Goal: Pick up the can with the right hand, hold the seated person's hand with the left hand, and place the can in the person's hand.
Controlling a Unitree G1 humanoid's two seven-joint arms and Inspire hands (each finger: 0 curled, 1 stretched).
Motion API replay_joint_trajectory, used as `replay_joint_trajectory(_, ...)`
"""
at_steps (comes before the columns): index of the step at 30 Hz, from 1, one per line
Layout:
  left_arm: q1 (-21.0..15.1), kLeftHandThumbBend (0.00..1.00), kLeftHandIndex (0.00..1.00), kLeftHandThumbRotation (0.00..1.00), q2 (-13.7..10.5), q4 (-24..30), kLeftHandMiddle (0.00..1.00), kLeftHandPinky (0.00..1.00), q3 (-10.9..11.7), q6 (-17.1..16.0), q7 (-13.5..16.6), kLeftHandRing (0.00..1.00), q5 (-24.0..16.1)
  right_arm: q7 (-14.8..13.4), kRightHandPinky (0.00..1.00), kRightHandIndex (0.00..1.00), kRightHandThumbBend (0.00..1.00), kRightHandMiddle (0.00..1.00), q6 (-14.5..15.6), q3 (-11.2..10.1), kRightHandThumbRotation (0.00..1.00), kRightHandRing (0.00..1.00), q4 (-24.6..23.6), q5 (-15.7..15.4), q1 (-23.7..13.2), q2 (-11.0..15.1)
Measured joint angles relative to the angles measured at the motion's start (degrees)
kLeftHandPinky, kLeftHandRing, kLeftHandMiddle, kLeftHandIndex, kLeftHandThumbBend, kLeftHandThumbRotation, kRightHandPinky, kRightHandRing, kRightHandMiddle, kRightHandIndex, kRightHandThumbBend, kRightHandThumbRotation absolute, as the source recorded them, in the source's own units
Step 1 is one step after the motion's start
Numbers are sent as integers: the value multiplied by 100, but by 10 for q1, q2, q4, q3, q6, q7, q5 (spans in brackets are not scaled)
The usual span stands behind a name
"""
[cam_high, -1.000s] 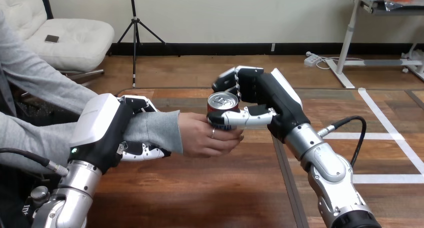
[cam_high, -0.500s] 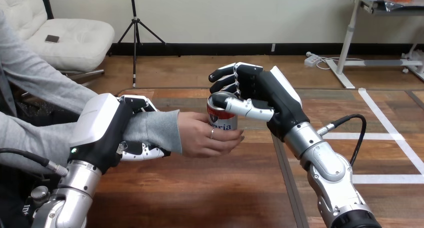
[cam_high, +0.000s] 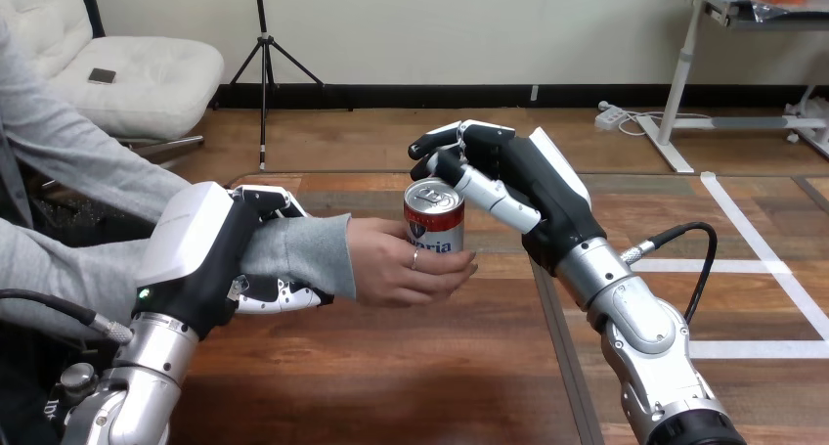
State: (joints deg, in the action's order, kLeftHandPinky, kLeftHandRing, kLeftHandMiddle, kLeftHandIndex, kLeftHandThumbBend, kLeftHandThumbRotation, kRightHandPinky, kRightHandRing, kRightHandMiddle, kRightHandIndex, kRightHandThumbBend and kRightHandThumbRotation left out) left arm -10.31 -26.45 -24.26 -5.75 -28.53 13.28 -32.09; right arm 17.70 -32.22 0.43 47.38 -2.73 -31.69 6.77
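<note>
Loosely spread, the fingers (cam_high: 442, 140) of the right hand (cam_high: 533, 186) hover behind the can (cam_high: 434, 230), thumb just over its rim, gripping nothing. The can has a red-and-white label with dark lettering and stands upright in the person's hand (cam_high: 396, 269) near the table's (cam_high: 391, 377) far edge. The left hand (cam_high: 196, 254) curls round the person's forearm (cam_high: 298, 249).

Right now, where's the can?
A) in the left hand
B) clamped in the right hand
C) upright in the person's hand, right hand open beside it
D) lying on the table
C: the can stands upright, cupped in the person's hand, while the right hand sits above and behind it with straightened fingers, none wrapped round the can.
</note>
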Motion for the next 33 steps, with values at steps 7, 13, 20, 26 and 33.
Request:
replay_joint_trajectory(7, 0, 76, 42, 0, 0, 0, 36, 26, 0, 0, -1, 30, 0, 6, 44, 62, 89, 60, 0, 0, 98, 54, 0, 5, 0, 0)
replay_joint_trajectory(13, 0, 75, 42, 0, 0, 0, 37, 27, 0, 0, -6, 31, 2, 15, 47, 65, 96, 62, 0, -1, 100, 56, 0, 8, 0, 1)
replay_joint_trajectory(20, 0, 84, 48, 0, -2, 1, 46, 33, 2, 5, -27, 41, 19, 22, 52, 68, 100, 66, -2, -1, 100, 61, 0, 8, 0, 1)
replay_joint_trajectory(26, 6, 93, 60, 17, -2, 22, 59, 42, 1, 33, -34, 54, 2, 33, 58, 73, 100, 71, -2, -1, 100, 67, 0, 8, 0, 4)
replay_joint_trajectory(33, 21, 98, 73, 44, 0, 68, 74, 53, -1, 75, -44, 68, -19, 47, 66, 77, 100, 75, -2, -1, 100, 73, 0, 9, 3, 7)
